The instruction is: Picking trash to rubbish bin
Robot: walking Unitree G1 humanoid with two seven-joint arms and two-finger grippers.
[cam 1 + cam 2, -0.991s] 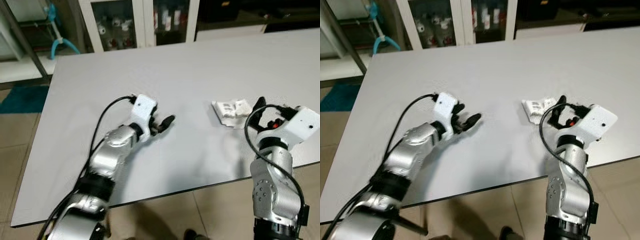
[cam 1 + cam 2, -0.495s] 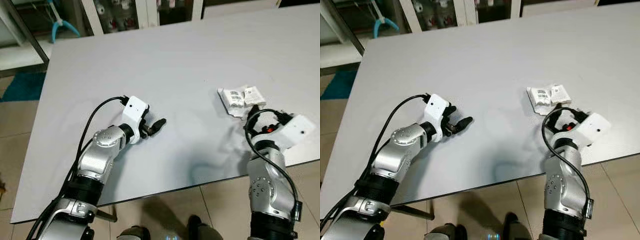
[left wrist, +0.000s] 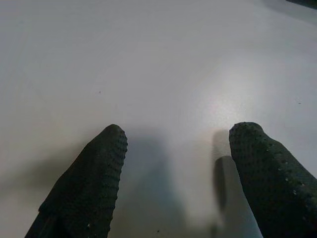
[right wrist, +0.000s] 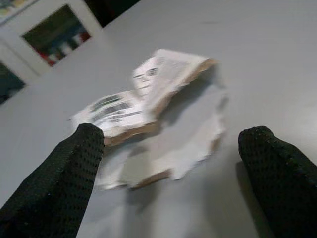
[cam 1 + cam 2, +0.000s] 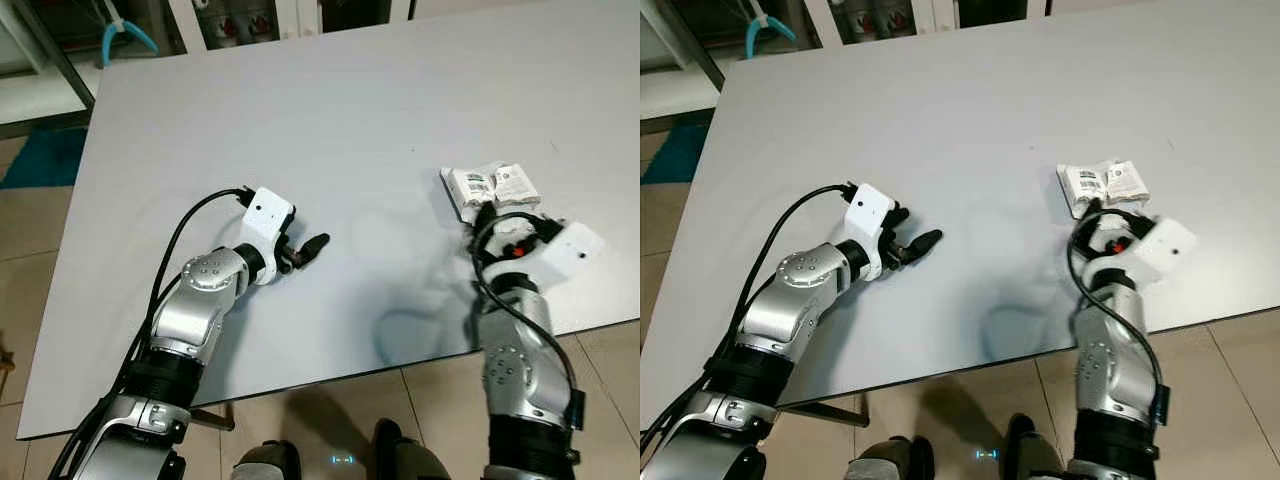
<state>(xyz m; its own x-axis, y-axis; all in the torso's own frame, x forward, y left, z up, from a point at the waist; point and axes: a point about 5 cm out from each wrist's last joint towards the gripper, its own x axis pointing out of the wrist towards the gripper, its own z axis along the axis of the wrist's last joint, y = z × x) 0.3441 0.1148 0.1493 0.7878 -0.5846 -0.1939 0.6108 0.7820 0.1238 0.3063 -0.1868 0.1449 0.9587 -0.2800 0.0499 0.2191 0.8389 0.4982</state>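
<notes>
Both arms are built of rounded, brushed-silver metal segments joined by black ring-shaped bands, with small dark screw heads on the right forearm's casing. Each wrist ends in a boxy white plastic housing. A black cable loops from the left housing back along the silver left arm, and another arcs over the right wrist, beside a small red spot. The left gripper (image 3: 173, 173) and the right gripper (image 4: 171, 171) each have two thick black fingers (image 3: 86, 191) with a finely dotted, rubbery texture.
</notes>
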